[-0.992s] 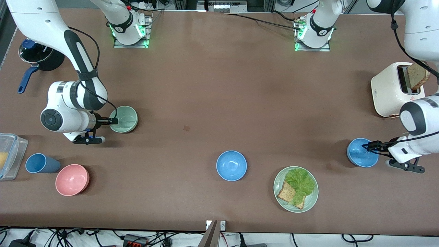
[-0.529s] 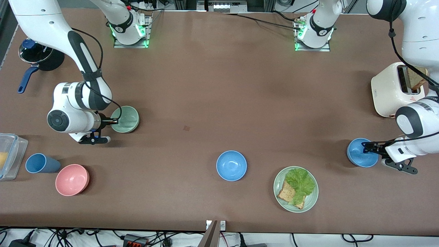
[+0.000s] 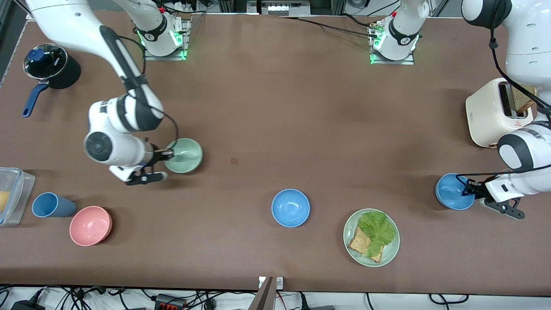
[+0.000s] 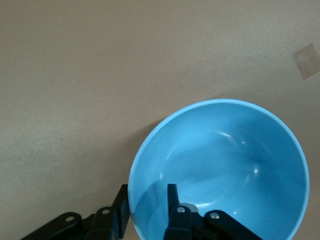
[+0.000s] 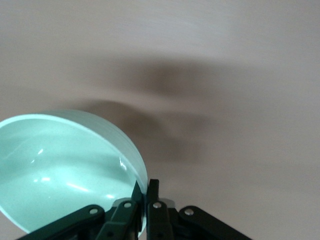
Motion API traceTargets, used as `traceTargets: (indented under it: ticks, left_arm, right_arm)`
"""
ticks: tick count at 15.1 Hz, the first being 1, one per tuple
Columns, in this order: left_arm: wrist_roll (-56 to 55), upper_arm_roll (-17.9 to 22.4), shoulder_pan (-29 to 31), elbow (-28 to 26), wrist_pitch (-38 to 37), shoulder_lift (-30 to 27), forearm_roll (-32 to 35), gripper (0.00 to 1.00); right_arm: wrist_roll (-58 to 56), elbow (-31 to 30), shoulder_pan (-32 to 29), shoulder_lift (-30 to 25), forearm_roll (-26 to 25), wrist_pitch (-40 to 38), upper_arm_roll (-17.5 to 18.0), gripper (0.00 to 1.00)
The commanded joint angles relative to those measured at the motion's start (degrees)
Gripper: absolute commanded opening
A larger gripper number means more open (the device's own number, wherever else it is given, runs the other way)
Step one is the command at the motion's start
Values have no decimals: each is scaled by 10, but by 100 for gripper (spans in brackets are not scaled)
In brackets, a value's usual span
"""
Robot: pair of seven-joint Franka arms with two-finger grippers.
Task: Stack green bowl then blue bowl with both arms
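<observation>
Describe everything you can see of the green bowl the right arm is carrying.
The green bowl is small, round and pale sage green, smooth and matte-looking, with soft highlights on its empty inside. The right gripper is shut on its rim, one finger inside the wall and one outside. In the right wrist view the bowl looks tilted and casts a shadow on the brown table apart from it, so it appears lifted. Apart from the gripper, nothing is seen touching it. It is over the right arm's half of the table.

On the desk (image 3: pixel 275 112): toaster (image 3: pixel 493 113) holding bread; plate (image 3: pixel 371 237) with lettuce and toast; pink bowl (image 3: pixel 91 225) beside blue cup (image 3: pixel 51 205); black pot (image 3: pixel 51 66); clear container (image 3: pixel 12 194).
</observation>
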Motion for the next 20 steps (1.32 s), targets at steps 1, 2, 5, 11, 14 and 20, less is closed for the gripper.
traceTargets:
  ticks: [1,2,5,11,14,20]
  left_arm:
    - [26,-7,8,10,-7,1,-18,2]
    - [26,-10,7,11,-21,0,-20,1]
    - [20,-10,-1,17,-73,-28,-20,1]
    - [-116,-12,-70,18,-287,-164,4,1]
    - [-244,-25,-97,17,-375,-217,23,1]
    - [-463,-145,-108,10,-426,-274,23,1]
  right_arm:
    - [77,46,67,27,12,-1,12,0]
    - [113,62,93,37,12,-1,12,0]
    - [227,96,164,69,17,7,12,0]
    - [282,136,245,111,63,5,11,0]
    - [304,135,257,115,64,5,12,0]
    - [341,150,255,99,57,-7,11,100]
